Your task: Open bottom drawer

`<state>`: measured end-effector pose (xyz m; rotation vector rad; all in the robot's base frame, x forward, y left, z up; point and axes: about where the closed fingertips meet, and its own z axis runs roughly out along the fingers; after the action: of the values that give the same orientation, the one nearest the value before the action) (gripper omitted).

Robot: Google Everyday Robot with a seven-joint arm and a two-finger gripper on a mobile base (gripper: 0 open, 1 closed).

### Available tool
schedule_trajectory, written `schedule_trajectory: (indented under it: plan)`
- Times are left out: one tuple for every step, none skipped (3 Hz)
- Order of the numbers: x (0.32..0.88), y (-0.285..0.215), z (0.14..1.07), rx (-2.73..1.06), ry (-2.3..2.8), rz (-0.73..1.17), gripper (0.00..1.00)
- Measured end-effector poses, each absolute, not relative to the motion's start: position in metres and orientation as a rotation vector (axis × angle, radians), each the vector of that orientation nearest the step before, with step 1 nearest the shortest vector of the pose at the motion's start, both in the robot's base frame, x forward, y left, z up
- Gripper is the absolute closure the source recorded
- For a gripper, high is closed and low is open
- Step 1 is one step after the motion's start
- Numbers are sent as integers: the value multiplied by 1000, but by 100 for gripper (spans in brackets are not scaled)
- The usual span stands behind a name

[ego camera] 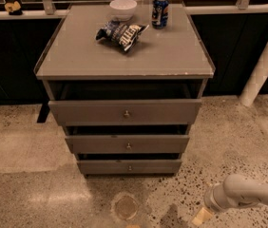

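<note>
The grey cabinet (124,61) has three drawers, each with a small round knob. The bottom drawer (100,167) is the lowest and narrowest front, and its knob (129,167) sits at the centre. A thin dark gap shows above its front. My gripper (201,216) hangs at the lower right on the end of the white arm (248,194). It is above the floor, to the right of the cabinet and below the bottom drawer, touching nothing. Its white body and tan tip show.
On the cabinet top lie a white bowl (123,7), a blue can (160,12) and a chip bag (120,33). A white post (264,61) slants at the right. A round floor mark (126,207) lies before the cabinet on speckled floor.
</note>
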<state>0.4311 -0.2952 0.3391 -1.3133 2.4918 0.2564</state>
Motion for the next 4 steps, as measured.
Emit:
schedule_trajectory:
  plan:
    - [431, -295, 339, -1313, 2492, 257, 0]
    - [431, -295, 332, -1317, 2480, 286, 0]
    - [438, -294, 307, -1325, 2437, 374, 0]
    - [456, -282, 273, -1365, 2371, 475, 0]
